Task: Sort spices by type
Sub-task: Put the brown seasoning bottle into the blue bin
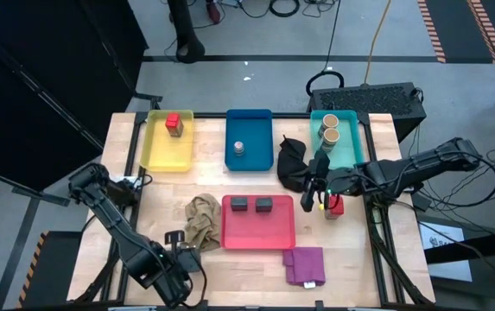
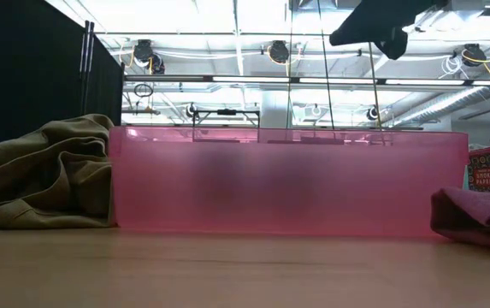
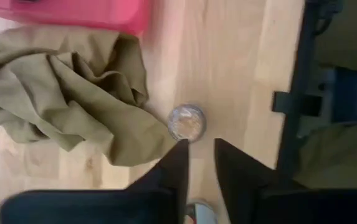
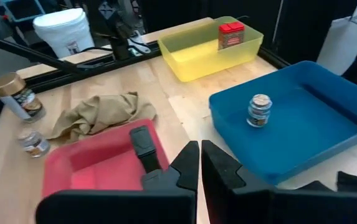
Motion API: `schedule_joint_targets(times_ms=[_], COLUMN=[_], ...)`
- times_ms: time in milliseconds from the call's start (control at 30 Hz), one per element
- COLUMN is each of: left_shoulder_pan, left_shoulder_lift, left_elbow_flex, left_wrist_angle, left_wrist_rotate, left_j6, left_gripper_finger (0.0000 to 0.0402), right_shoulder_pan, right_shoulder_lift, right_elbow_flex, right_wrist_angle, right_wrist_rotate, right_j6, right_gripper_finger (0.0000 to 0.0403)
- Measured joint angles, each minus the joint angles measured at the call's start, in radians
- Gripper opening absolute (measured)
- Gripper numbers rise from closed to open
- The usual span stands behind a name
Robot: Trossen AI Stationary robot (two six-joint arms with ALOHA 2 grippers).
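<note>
A tiny silver round tin point(image 3: 186, 121) stands on the wood beside the beige cloth point(image 3: 66, 93). My left gripper point(image 3: 201, 146) hangs over it pointing down, slightly open, its fingertips well above the tin. A tan jar point(image 4: 13, 96) stands near that tin point(image 4: 33, 142). My right gripper point(image 1: 319, 186) is shut in the air, close to a red cube point(image 1: 333, 206) on the table. The yellow tray point(image 1: 169, 142) holds a red cube point(image 1: 174, 123), the blue tray point(image 1: 249, 130) a silver tin point(image 1: 238, 149), the teal tray point(image 1: 344, 147) two tan jars point(image 1: 329, 128), and the red tray point(image 1: 258, 226) two dark grey tins point(image 1: 251, 204).
A black cloth point(image 1: 292, 164) lies between the blue and teal trays, under my right gripper. A purple cloth point(image 1: 305, 264) lies by the near edge, right of the red tray. Bare wood shows along the near edge and left of the beige cloth point(image 1: 202, 221).
</note>
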Motion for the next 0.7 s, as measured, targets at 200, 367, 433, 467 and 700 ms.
schedule_joint_targets(times_ms=[200,367,433,467,700], left_shoulder_pan=[-0.002,-0.001,-0.001,-0.001,0.007], left_shoulder_lift=[0.055,0.071,0.056,0.045,-0.026], left_elbow_flex=[0.000,-0.018,-0.066,-0.094,-0.261], left_wrist_angle=[-0.001,0.054,0.107,0.140,0.316], left_wrist_rotate=[-0.047,-0.056,-0.055,-0.053,-0.018], left_j6=[0.001,-0.006,-0.029,-0.045,-0.072], left_gripper_finger=[0.0184,0.0238,0.0243,0.0243,0.0244], right_shoulder_pan=[-0.036,-0.056,-0.059,-0.059,-0.059], right_shoulder_lift=[0.000,0.000,0.000,0.000,0.000], right_elbow_flex=[0.000,0.000,0.000,0.000,0.000], right_wrist_angle=[0.000,-0.001,-0.001,-0.001,-0.009], right_wrist_rotate=[0.000,-0.004,-0.005,-0.005,-0.031], right_j6=[-0.011,-0.022,-0.028,-0.029,-0.028], right_gripper_finger=[0.0000,0.0000,0.0000,0.0000,0.0000])
